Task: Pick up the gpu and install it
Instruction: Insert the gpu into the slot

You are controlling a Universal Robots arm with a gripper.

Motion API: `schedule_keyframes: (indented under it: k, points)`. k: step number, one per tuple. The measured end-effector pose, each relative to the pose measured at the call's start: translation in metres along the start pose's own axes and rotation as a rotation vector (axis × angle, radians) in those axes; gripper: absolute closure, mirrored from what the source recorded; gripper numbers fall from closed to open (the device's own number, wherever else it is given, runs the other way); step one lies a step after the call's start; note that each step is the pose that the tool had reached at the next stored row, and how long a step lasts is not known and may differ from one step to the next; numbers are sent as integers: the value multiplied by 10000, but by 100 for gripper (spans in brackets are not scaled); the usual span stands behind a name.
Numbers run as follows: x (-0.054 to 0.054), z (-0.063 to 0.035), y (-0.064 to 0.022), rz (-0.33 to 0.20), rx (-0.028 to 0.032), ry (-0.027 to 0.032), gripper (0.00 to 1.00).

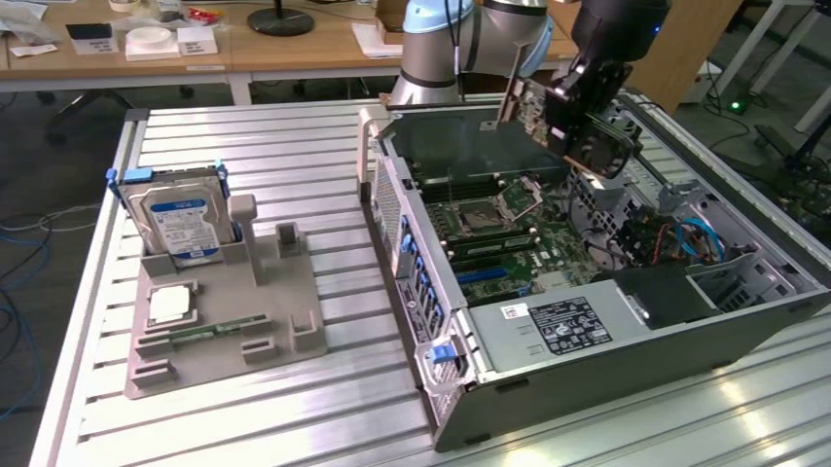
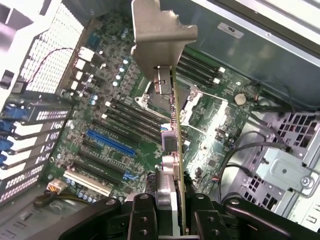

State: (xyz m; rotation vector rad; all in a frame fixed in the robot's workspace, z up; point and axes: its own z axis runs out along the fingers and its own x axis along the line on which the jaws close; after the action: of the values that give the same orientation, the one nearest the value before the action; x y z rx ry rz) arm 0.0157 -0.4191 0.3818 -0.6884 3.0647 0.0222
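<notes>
Wrist view showed my gripper (image 2: 172, 207) clamped on the gpu (image 2: 169, 125), hanging above the motherboard (image 2: 75, 145), not yet seated: install step, I judged, calling for its edge squared to the blue slot (image 2: 111, 142).

I'm driving an arm (image 1: 435, 68) built of smooth silver-grey tube sections, rounded at the joints, with a pale blue cap (image 1: 435, 15) on one joint. A thin black cable (image 1: 457, 53) runs along the grey shell. Further out the body turns black: I see a boxy wrist housing (image 1: 621, 29) with a small blue spot on its side. The gripper (image 2: 172, 200) is matte black too. Its two blocky fingers (image 2: 142, 217) each carry round, dark screw heads (image 2: 143, 198), glossy enough to catch the light.
</notes>
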Motion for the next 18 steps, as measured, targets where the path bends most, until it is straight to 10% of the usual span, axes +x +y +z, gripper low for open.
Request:
schedule_keyframes:
  k: [18]
  points:
    - [0, 0, 0, -1694, -11, 21, 70]
